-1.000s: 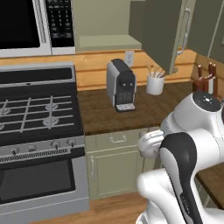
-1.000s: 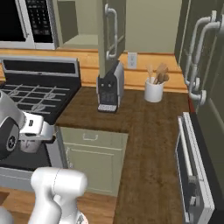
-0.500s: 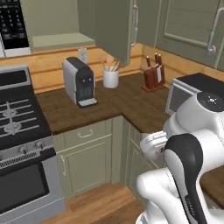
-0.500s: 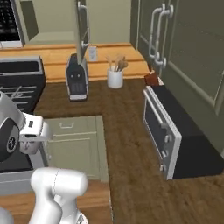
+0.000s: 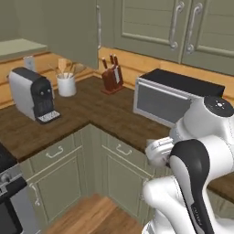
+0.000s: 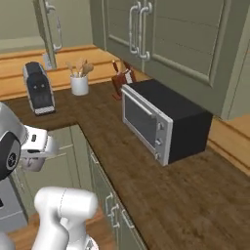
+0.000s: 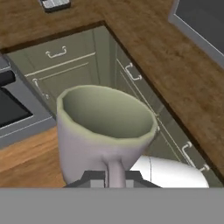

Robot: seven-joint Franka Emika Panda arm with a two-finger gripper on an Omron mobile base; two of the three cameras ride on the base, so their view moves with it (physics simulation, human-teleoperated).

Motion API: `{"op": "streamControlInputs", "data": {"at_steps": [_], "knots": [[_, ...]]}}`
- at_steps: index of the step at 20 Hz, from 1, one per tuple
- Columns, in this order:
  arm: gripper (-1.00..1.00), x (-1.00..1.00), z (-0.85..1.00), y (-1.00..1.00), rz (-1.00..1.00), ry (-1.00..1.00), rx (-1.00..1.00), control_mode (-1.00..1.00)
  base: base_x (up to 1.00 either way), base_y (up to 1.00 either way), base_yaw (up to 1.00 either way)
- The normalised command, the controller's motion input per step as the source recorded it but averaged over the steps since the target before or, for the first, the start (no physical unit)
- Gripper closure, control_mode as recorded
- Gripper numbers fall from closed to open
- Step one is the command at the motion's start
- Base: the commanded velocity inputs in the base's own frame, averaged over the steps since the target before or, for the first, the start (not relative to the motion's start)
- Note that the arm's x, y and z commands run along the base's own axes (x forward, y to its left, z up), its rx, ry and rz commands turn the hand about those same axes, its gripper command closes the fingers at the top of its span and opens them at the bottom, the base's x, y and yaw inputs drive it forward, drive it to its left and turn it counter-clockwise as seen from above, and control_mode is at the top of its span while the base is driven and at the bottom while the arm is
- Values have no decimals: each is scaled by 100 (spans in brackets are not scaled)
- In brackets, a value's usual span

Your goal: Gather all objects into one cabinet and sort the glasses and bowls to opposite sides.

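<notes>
**Mug in the claw, cabinet far off to the left**

Nearest: the two-finger gripper [image 7: 111,177] is tucked in low against the robot's body, out over the wooden floor in front of the base units. In the hand view its jaws are pinched together on the handle of a small grey handled mug [image 7: 105,131]. The mug stands upright, mouth open and up, nothing in it that I can see. In the left base view the mug [image 5: 157,151] sits close against the arm's elbow.

Middle distance: the dark wood L-shaped counter [image 5: 96,112] wraps the corner. On it, left to right, stand a grey and black coffee machine [image 5: 32,95], a white utensil crock [image 5: 66,84], a wooden knife block [image 5: 111,77] and a black toaster oven [image 6: 163,119].

Far: an olive-green cabinet door [image 5: 73,29] stands open at upper left, a pale shelf [image 5: 20,45] showing beside it. Judged not the goal cabinet, though its inside is hidden.

The shelf lies up, far and to the left of the held mug, well apart from it. The carry must go on turning right, away from the coffee machine, keeping the mug level. The other cups and the bowl I cannot place.
</notes>
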Motion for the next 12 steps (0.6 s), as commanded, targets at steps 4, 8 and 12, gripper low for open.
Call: {"op": "streamControlInputs", "data": {"at_steps": [4, 8, 12], "knots": [[100, 0, 0, 0, 0, 0, 0, 100, -51, 0, -57], [100, 0, 0, 0, 0, 0, 0, 100, -37, 0, -52], [100, 0, 0, 0, 0, 0, 0, 100, -32, 0, -51]]}}
